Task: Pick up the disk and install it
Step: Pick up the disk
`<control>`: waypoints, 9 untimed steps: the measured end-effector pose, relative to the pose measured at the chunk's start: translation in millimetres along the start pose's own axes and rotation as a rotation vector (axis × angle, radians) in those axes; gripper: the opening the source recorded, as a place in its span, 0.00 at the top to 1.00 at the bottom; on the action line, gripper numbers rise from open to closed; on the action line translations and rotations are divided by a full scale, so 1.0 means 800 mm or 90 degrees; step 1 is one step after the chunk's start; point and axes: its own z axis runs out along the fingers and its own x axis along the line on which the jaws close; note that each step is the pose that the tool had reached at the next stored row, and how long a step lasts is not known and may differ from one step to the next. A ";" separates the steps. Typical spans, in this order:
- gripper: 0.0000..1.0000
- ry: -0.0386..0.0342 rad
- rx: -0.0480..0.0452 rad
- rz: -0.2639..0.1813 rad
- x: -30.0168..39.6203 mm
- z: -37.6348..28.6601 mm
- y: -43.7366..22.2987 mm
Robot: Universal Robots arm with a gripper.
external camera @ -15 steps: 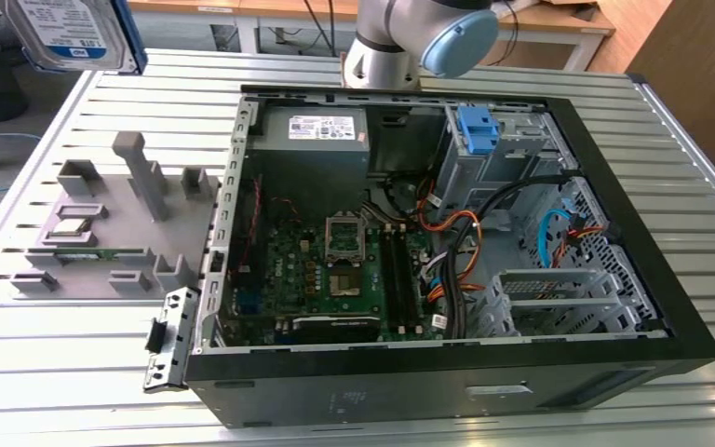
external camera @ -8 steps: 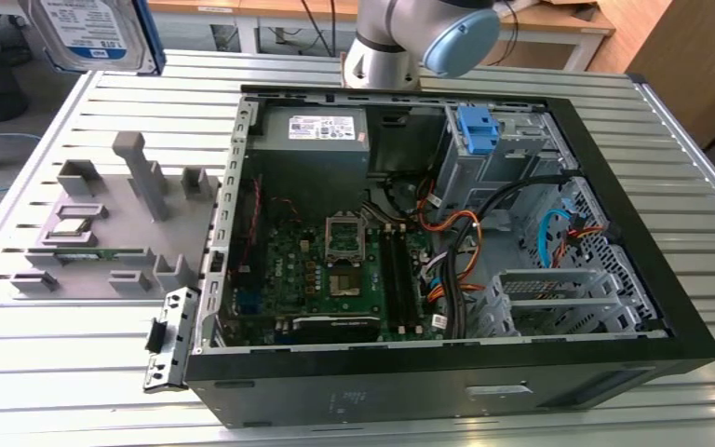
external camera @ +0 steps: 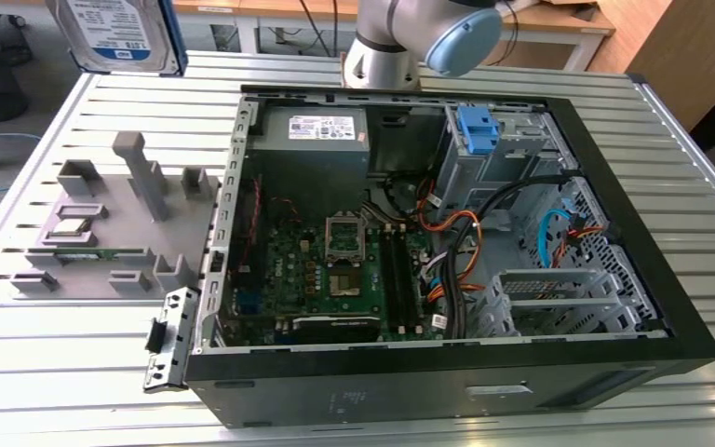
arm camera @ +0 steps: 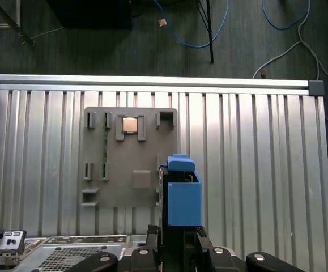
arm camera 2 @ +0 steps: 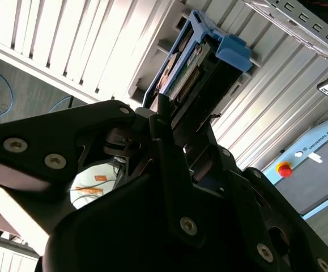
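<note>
The black claw (arm camera 2: 178, 122) is clenching the disk (arm camera 2: 182, 63), a flat silver-metal hard drive with blue plastic side rails, which is sticking out beyond its fingers. Beneath the claw, a grey plastic parts holder (arm camera: 131, 156) is lying on the ribbed metal table (arm camera: 254, 170). The open black computer case (external camera: 457, 233) is sitting well apart from the claw.

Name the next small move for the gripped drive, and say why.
Probably carry the silver hard drive with blue side rails toward the exterior view's right, over the open black computer case: the gripper holds it aloft, outside the case.
</note>
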 end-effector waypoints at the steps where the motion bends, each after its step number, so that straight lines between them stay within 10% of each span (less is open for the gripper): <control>1: 0.65 0.0000 0.0000 0.000 -0.0001 -0.0004 -0.0045; 9: 0.65 0.0000 0.0000 0.000 -0.0008 -0.0038 -0.0441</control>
